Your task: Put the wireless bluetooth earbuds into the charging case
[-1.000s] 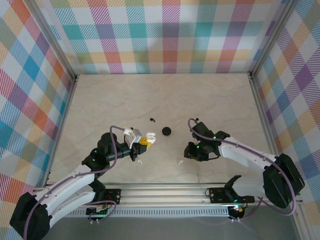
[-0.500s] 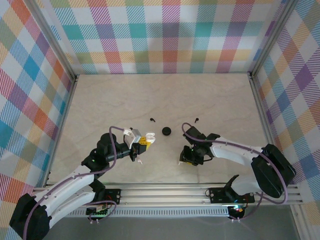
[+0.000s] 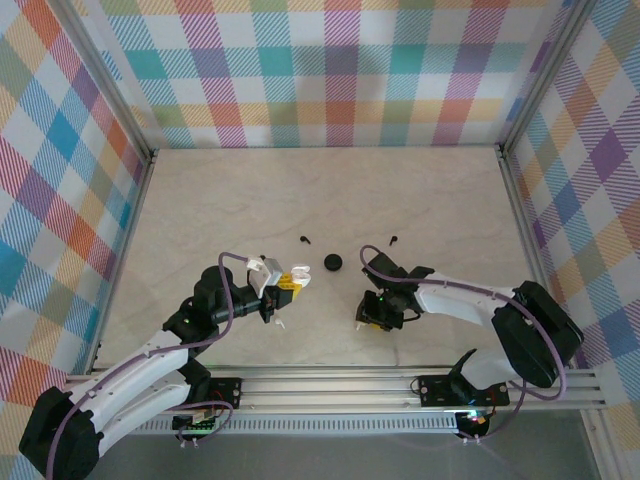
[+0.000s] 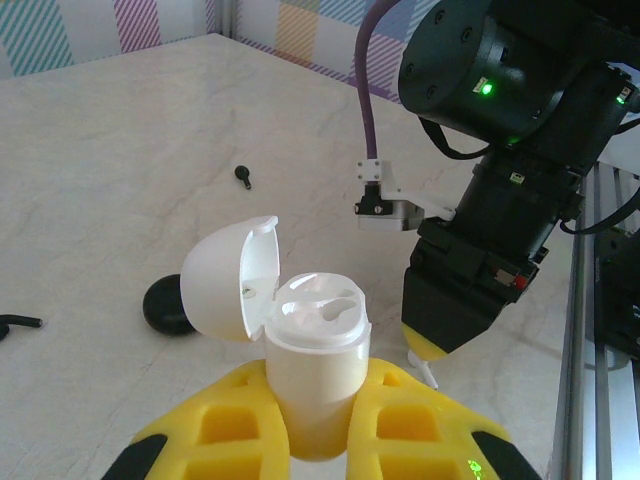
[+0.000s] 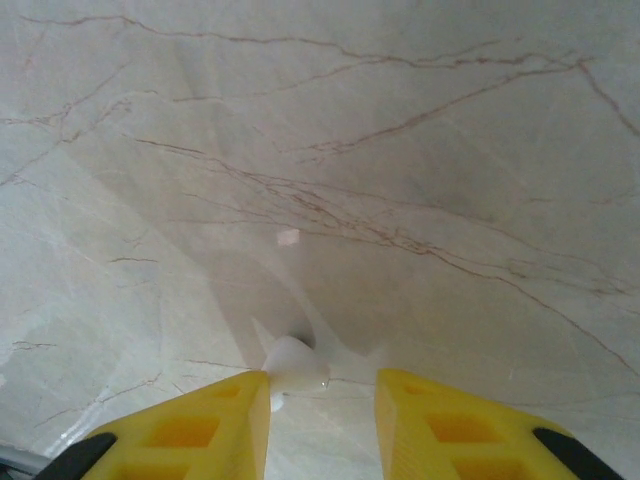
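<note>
Low over table (image 5: 450, 150), right gripper (image 5: 322, 400) straddles white earbud (image 5: 295, 365), jaws apart, one touching it. Open case (image 4: 315, 345) sits clamped in left gripper (image 4: 315, 425). Pick-up step, I judge; next: centre, close gently.

so the open case (image 4: 315, 350) sits in the left pincer (image 3: 284, 284), near-left of centre above the tabletop (image 3: 420, 190). second case (image 3: 332, 262) lies just right of it & a bit farther back. far-left earbud (image 3: 305, 240) is behind that to the left, far-right earbud (image 3: 393, 239) behind to the right. right pincer (image 3: 368, 318) is down near-right of centre, w/ the near earbud (image 5: 295, 365) on the tabletop btwn its fingers, touching one of them.
</note>
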`<state>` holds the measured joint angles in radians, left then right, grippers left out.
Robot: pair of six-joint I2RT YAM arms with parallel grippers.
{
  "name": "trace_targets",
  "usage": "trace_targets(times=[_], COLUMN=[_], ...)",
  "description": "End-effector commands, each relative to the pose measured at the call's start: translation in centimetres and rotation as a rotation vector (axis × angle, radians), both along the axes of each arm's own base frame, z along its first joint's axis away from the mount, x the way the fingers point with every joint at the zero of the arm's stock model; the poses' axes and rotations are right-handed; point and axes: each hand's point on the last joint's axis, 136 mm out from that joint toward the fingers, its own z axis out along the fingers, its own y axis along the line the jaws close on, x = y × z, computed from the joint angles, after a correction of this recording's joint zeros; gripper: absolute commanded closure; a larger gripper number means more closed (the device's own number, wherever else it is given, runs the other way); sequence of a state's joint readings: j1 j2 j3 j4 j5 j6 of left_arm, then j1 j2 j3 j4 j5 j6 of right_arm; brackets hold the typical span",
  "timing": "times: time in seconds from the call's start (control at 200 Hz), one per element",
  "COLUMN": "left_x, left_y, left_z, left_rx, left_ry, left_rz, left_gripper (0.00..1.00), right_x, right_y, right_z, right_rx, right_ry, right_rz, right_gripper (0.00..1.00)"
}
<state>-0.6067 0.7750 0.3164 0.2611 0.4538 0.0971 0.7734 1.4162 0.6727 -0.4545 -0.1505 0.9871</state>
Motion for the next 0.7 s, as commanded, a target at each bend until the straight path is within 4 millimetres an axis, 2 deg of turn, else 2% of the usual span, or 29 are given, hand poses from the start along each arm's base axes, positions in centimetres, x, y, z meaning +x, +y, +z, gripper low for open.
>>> trace_targets(times=[0.0,0.33,0.695], left_x=[-0.34,-0.46,-0.58], left_y=[-0.11,-0.07,0.09], left_z=[0.07,0.09,0.06], left_rx=[0.002,0.001,0.002], left_ry=[-0.005,-0.006,-0.007], left_rz=[-0.014,-0.016,-0.012], left_gripper=[1.0,1.0,1.0], right_x=[0.05,0.23,0.57], right_y=[0.52,0.73,1.06], right_z=[0.09,-0.1,0.07], right_rx=[0.0,-0.008,-0.011], right_ry=[0.009,0.008,-0.001], right_rz=[-0.001,0.01,0.032], right_gripper=[0.68,0.69,0.79])
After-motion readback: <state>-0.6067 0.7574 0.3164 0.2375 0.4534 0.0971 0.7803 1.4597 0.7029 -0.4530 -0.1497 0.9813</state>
